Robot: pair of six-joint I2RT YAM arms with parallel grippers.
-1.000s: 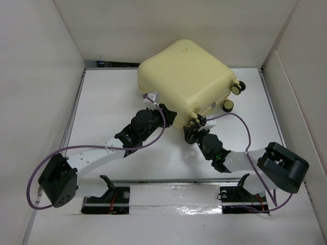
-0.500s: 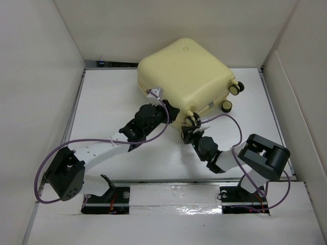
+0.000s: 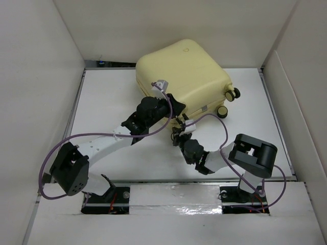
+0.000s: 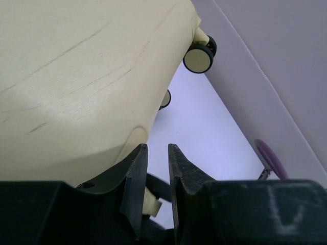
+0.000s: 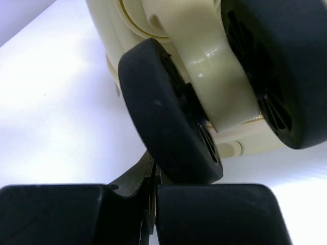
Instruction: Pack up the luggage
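Shows, at left, the left pincer [image 4: 157,148] narrowly parted against the near corner of a small pale-yellow hard-shell suitcase [image 3: 184,71], closed and lying flat at the far middle of the white worktop [image 3: 107,102]; grip on anything not discernible. At right, the right pincer [image 5: 153,176] pressed fully together just under a black-tyred caster wheel [image 5: 163,132]. Probably opening: steady the shell, pull slowly along the seam.

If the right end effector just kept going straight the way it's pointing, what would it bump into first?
Almost at once, the black caster wheel at a corner of the luggage: it sits right in front of the shut right end effector, apparently touching or nearly so.
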